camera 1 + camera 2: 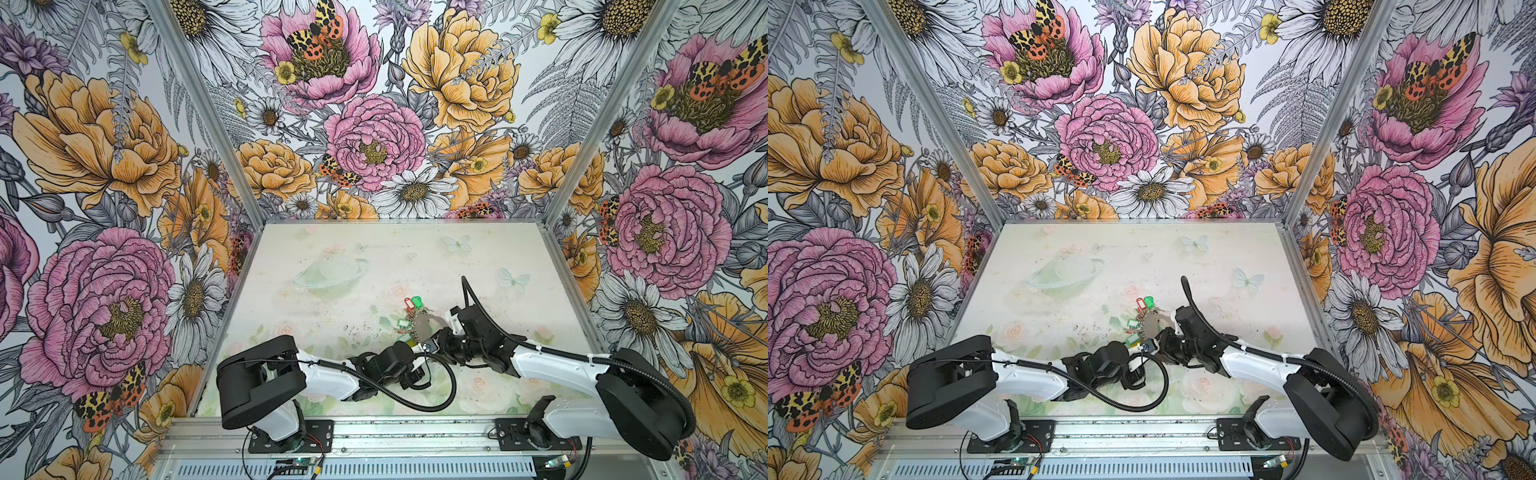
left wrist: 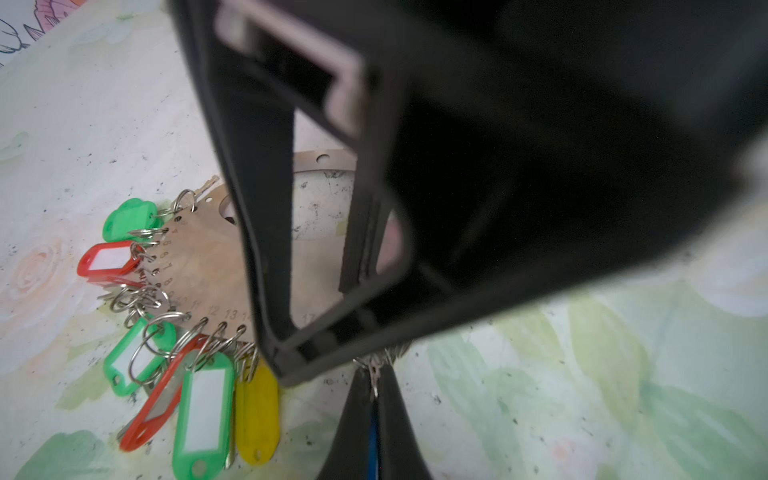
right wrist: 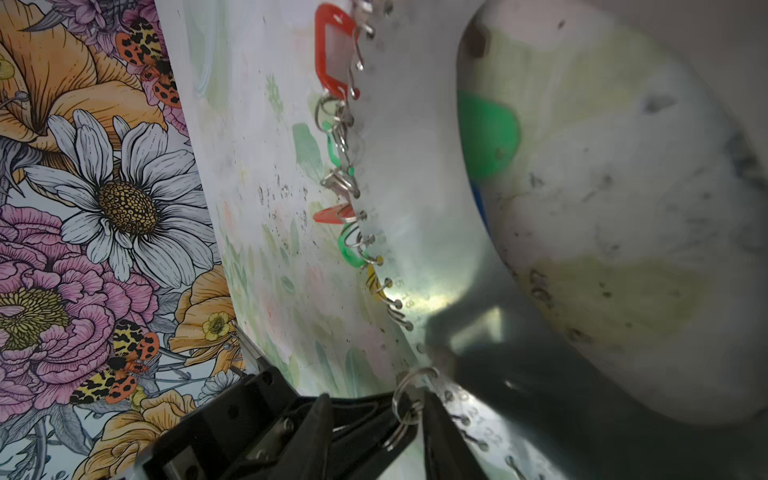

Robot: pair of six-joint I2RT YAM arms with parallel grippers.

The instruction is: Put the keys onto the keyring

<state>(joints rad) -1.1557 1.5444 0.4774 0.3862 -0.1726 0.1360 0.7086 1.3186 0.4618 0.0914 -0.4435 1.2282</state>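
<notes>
The keyring (image 2: 199, 266) ahead of the left claw (image 2: 374, 386) is flat matt metal, brushed grey, fringed with shiny wire rings (image 2: 153, 299). The key tags (image 2: 203, 407) beside that claw are glossy, translucent plastic with white windows. The desk (image 2: 83, 124) beneath is matt, speck-scuffed print.

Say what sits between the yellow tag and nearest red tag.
A green tag with a white window, flanked by red tag and yellow tag; seen in left wrist view.
</notes>
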